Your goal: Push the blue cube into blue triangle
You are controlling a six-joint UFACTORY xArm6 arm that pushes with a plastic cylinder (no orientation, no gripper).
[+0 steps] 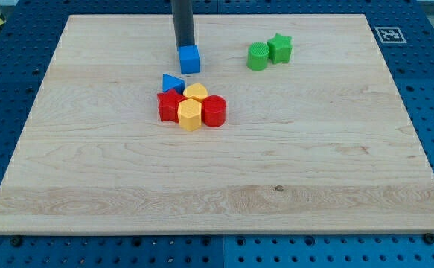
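The blue cube (pixel 190 59) sits on the wooden board (pixel 217 186) near the view's top, left of centre. My tip (pixel 183 47) is right behind the cube, at its upper left edge, touching or nearly touching it. The blue triangle (pixel 172 83) lies just below and a little left of the cube, with a small gap between them. The triangle rests against the top of a cluster of red and yellow blocks.
The cluster holds a red star (pixel 169 106), a yellow block (pixel 196 93), a yellow hexagon (pixel 190 115) and a red cylinder (pixel 214 111). A green cylinder (pixel 257 56) and a green star (pixel 280 48) stand at the view's upper right.
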